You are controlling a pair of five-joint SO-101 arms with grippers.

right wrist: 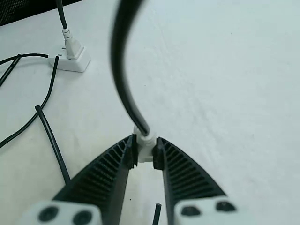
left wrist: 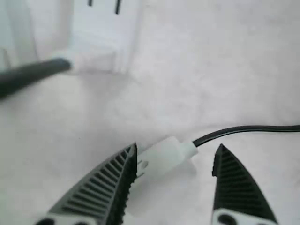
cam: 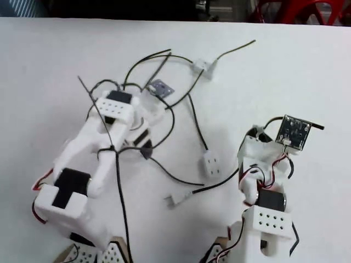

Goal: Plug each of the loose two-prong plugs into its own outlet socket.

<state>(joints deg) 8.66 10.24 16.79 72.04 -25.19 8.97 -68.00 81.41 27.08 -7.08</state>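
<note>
The right tool (right wrist: pixel 145 139), toward the right edge of the worktop (right wrist: pixel 234 93), grips a white two-prong plug (right wrist: pixel 145 150), while the left tool (left wrist: pixel 176 149) stands wide around a second plug (left wrist: pixel 161 158) lying flat near an outlet socket (left wrist: pixel 101 42).

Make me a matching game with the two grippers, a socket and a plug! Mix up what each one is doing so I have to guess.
Things
1. left gripper
2. right gripper
3. far socket
4. loose plug

What it is doing
A. lies on the table, nothing gripping it
B. shut on a held plug
C. has a seated plug in it
D. open, with a white plug between its fingers

Pairs: 1-D, 2-B, 3-C, 4-A
</note>
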